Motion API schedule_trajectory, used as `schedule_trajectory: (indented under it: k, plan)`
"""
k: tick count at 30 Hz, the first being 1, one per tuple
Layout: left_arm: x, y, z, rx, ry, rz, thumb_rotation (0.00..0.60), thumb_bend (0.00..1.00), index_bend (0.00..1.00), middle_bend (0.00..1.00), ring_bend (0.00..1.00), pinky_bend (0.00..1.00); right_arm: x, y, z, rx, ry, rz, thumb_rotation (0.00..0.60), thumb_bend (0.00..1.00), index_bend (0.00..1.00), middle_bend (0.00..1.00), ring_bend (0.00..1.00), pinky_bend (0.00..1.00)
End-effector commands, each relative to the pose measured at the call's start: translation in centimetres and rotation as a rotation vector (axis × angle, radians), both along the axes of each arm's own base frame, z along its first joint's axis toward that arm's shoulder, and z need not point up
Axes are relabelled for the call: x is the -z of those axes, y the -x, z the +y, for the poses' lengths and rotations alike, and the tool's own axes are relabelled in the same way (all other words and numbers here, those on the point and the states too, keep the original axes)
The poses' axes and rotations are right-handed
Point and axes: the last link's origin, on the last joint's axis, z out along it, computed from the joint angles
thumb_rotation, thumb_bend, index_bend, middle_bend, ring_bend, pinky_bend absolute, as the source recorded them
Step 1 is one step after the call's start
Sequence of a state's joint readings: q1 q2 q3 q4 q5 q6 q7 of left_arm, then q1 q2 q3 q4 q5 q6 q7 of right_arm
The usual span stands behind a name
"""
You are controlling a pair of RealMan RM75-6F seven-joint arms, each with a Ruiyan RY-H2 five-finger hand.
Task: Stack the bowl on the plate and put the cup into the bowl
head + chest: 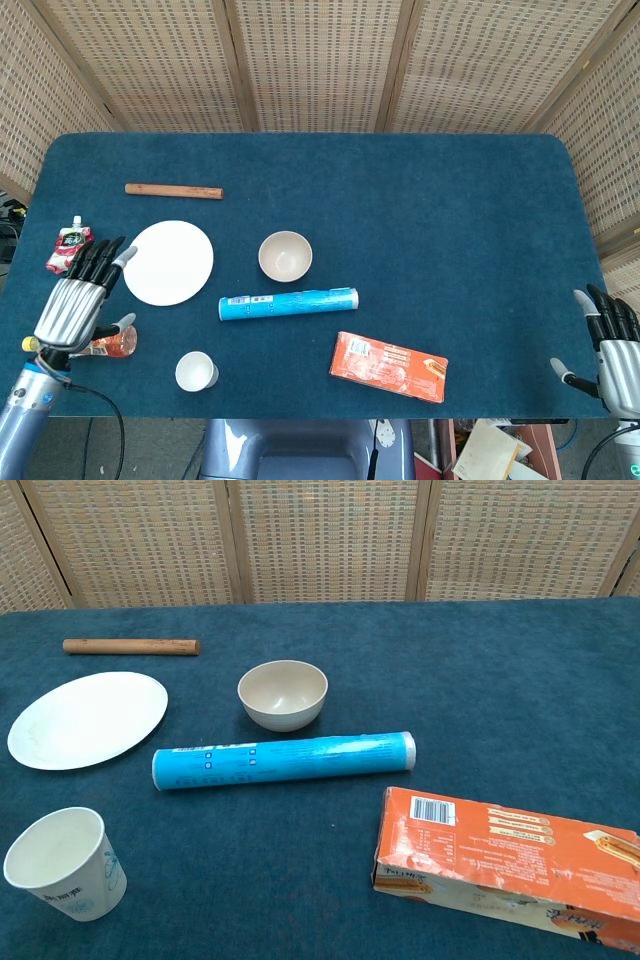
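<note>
Reaching across from the table's left edge, the left hand [78, 295] hovers just beside the plate [168, 262] with fingers spread and holding nothing; the right hand [612, 345] waits at the near right corner, fingers likewise apart and empty. Nothing is stacked yet: the bowl [282, 694] sits right of the plate, the cup [63, 863] near the front edge. A sweep toward the bowl could knock the blue tube [283, 760], which looks smooth and ready to roll. The thin paper cup may crush under a firm grip, and the glossy round bowl might slip.
</note>
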State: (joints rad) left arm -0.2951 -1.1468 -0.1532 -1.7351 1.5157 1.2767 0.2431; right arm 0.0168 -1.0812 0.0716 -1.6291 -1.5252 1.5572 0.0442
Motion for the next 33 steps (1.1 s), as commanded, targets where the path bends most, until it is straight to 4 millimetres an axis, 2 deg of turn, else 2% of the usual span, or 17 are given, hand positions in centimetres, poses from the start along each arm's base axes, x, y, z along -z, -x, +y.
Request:
schedule_trajectory:
  k: [1, 8, 12, 15, 23, 33]
  plan:
    - [0.5, -2.0, 2.5, 0.015, 0.023, 0.02, 0.6, 0.17, 0.1, 0.0, 0.0, 0.0, 0.0, 0.1, -0.1, 0.003, -0.002, -0.001, 0.6, 0.17, 0.0, 0.0, 0.0, 0.0]
    - [2.5, -5.0, 5.5, 0.053, 0.071, 0.11, 0.6, 0.18, 0.13, 0.0, 0.0, 0.0, 0.2, 0.3, -0.4, 0.01, -0.008, -0.001, 0.6, 0.17, 0.0, 0.0, 0.0, 0.0]
    - [3.8, -6.2, 6.8, 0.052, 0.094, 0.147, 0.6, 0.19, 0.21, 0.0, 0.0, 0.0, 0.1, 0.3, -0.4, 0.012, -0.006, -0.007, 0.6, 0.17, 0.0, 0.0, 0.0, 0.0]
    - [5.4, -7.2, 7.9, 0.053, 0.113, 0.18, 0.6, 0.2, 0.23, 0.0, 0.0, 0.0, -0.1, 0.6, -0.4, 0.018, -0.001, -0.018, 0.6, 0.17, 0.0, 0.0, 0.0, 0.0]
    - [7.6, -8.6, 9.2, 0.054, 0.131, 0.208, 0.6, 0.23, 0.26, 0.0, 0.0, 0.0, -0.4, 0.9, -0.4, 0.027, 0.003, -0.034, 0.6, 0.17, 0.0, 0.0, 0.0, 0.0]
    - [11.9, -10.8, 10.6, 0.066, 0.191, 0.268, 0.6, 0.24, 0.29, 0.0, 0.0, 0.0, -0.8, 1.9, -0.7, 0.056, 0.015, -0.062, 0.6, 0.17, 0.0, 0.0, 0.0, 0.0]
